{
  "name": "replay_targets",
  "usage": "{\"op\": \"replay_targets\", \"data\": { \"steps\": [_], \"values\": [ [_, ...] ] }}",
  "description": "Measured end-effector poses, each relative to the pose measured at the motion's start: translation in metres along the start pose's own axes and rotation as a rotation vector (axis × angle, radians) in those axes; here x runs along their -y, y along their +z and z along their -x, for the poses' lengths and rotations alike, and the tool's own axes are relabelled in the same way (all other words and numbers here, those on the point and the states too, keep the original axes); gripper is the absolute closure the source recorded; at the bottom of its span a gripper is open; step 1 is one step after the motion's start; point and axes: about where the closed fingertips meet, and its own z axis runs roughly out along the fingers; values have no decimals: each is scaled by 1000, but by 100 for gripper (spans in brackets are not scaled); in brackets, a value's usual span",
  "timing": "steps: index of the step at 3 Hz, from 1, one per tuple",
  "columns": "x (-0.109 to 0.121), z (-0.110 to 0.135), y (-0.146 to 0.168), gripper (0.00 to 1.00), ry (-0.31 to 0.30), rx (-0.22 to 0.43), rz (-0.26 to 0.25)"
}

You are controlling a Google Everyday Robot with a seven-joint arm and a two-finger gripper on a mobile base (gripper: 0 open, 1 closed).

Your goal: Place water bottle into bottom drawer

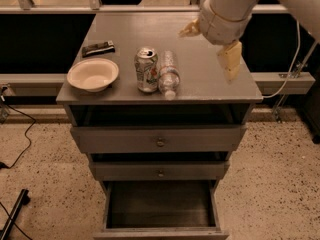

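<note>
The water bottle [169, 74] lies on its side on the grey cabinet top [210, 86], cap toward the front edge, touching a silver soda can [146, 69] on its left. The bottom drawer [160, 232] is pulled open below, its dark floor bare. My gripper [211, 45] hangs over the right part of the cabinet top, to the right of the bottle and above it. It is open and holds nothing, with one pale finger [190, 29] pointing left and the other [229, 60] pointing down.
A white bowl [92, 74] sits at the front left of the top, with a dark flat packet [98, 47] behind it. The two shallower knobbed drawers [160, 141] stick out slightly. Cables [20, 156] lie on the speckled floor at the left.
</note>
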Motion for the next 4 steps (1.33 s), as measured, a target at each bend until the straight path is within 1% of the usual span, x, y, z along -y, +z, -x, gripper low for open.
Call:
{"op": "replay_targets", "data": {
  "steps": [1,2,3,4],
  "values": [
    [52,-12,21,0,-138,-43,-52],
    [77,-13,47,0,-216,-8,-56],
    [90,-9,80,0,-289,36,-15],
    [91,-8,116,0,-331,106,50]
  ]
}}
